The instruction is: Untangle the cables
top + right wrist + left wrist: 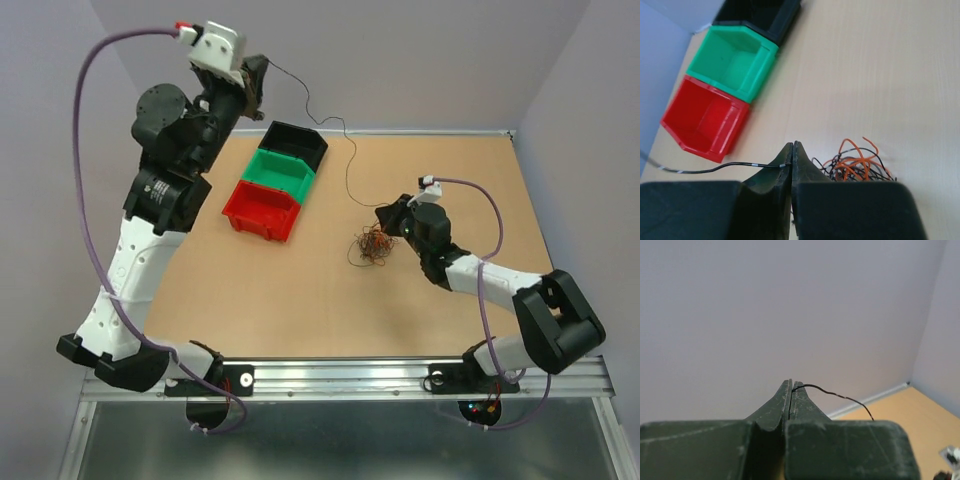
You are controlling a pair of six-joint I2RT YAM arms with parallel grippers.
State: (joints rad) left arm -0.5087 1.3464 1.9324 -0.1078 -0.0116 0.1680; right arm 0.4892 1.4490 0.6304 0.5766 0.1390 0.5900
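The cables are a small clump (373, 246) of orange, brown and dark strands on the table, also in the right wrist view (856, 161). One thin dark cable (348, 165) stretches from the clump area up to my left gripper (262, 78), raised high at the back left. In the left wrist view the left gripper (792, 387) is shut on that cable (835, 393). My right gripper (386, 222) sits just right of the clump. In the right wrist view the right gripper (792, 149) is shut on the same dark cable (730, 166), low over the table.
Three plastic bins stand in a row at the back left: black (296, 143), green (282, 172) and red (262, 210). The right wrist view shows the green bin (735, 60) and the red bin (705, 117), both empty. Walls close off the back and sides.
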